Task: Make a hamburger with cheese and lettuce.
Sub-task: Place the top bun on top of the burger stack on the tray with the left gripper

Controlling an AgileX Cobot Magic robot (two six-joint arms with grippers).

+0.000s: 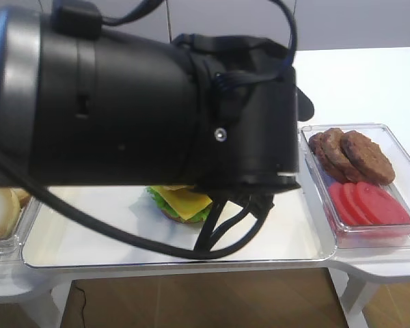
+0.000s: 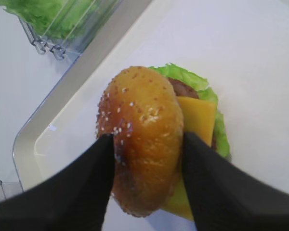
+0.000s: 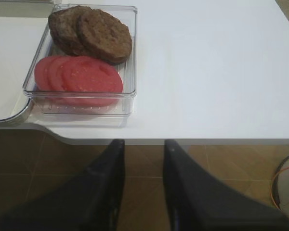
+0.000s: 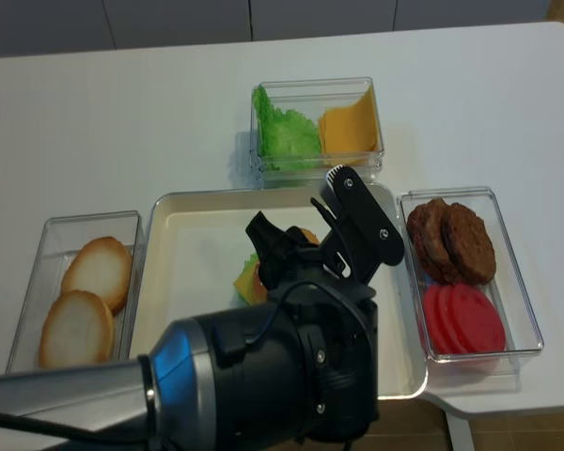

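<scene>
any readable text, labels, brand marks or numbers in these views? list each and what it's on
None. No print shows on the arm, the tray, the clear bins, the table or the bun.

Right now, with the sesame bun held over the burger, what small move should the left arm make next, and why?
Probably keep hold of the bun and lower it onto the stack: the left gripper brackets the bun of the hamburger, not yet resting on the cheese and lettuce.
</scene>
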